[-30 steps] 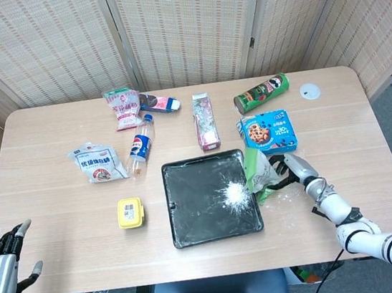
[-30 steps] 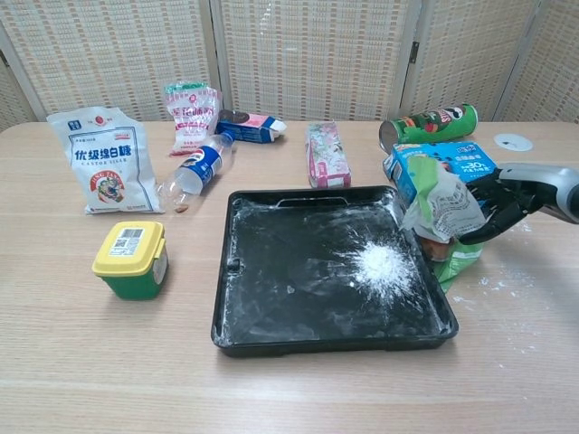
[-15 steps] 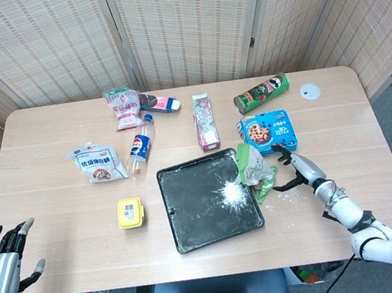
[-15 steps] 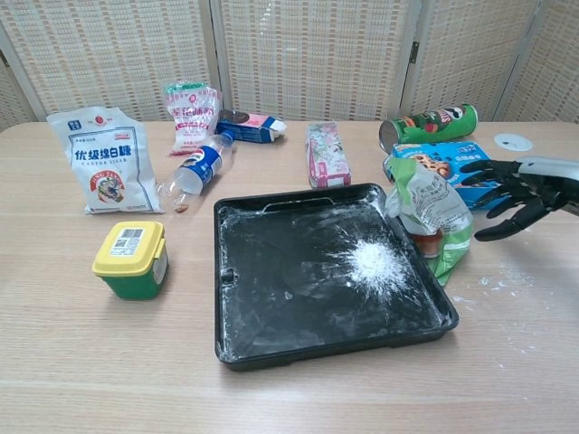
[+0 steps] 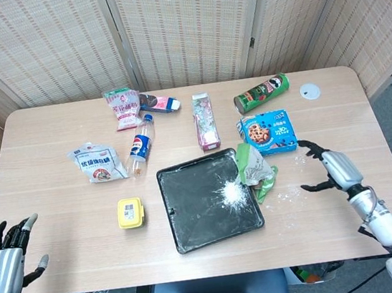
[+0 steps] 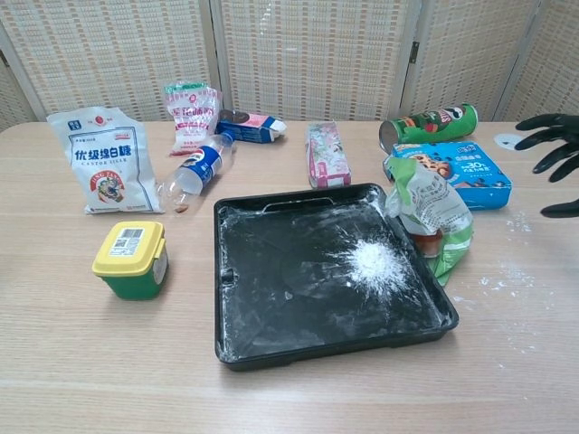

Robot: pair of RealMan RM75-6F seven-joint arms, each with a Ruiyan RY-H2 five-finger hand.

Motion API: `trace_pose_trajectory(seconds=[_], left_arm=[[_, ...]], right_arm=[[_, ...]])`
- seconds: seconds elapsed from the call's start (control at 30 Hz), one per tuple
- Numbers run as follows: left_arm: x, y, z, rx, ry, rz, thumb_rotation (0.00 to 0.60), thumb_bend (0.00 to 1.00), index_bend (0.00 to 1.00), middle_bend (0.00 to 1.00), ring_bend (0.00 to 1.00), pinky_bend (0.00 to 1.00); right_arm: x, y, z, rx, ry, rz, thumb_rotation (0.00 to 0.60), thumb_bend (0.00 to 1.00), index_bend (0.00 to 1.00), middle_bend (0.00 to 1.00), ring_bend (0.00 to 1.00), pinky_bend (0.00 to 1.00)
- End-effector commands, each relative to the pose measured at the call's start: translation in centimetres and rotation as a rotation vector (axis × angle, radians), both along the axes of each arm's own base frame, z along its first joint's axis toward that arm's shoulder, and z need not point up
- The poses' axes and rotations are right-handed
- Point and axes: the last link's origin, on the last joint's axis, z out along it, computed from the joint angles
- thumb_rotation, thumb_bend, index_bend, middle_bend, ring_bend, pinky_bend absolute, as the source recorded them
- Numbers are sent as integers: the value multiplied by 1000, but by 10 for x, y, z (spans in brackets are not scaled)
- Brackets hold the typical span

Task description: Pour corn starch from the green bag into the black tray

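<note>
Head view: a wooden table (image 5: pixel 63 236) seen from above.
Green bag (image 5: pixel 255 170): crumpled, lying against the black tray's right edge, held by nothing.
Black tray (image 5: pixel 198 218): mid-table, with a white starch pile (image 5: pixel 234 193) near its right side.
Right hand (image 5: pixel 331 167): right of the bag, apart from it, fingers spread, empty.
Left hand (image 5: pixel 4 255): over the table's front left corner, fingers apart, empty.
Blue cookie box (image 5: pixel 267 132): just behind the bag.
</note>
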Motion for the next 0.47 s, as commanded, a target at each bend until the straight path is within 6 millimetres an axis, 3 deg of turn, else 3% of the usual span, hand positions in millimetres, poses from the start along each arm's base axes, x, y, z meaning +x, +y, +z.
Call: trace_pose_trajectory(seconds=[0.03,0.2,0.37,0.47], left_arm=[[1,3,-1,10,-1,-5,600,347,112,184,200,0],[5,5,-4,37,0,-26,600,347,115,184,198,0],[13,3,-6,59,2,-54,600,347,119,184,195,0],[20,2,-8,59,1,-76,600,347,119,184,191,0]], right_arm=[[-12,53,44,-106,144,-30,600,162,128,191,240,280],[-19,92,68,-223,182,-77,600,162,135,190,219,262],[-29,131,79,-289,200,-136,600,162,135,185,209,240],[-29,144,82,-307,207,-137,600,162,135,183,189,203]])
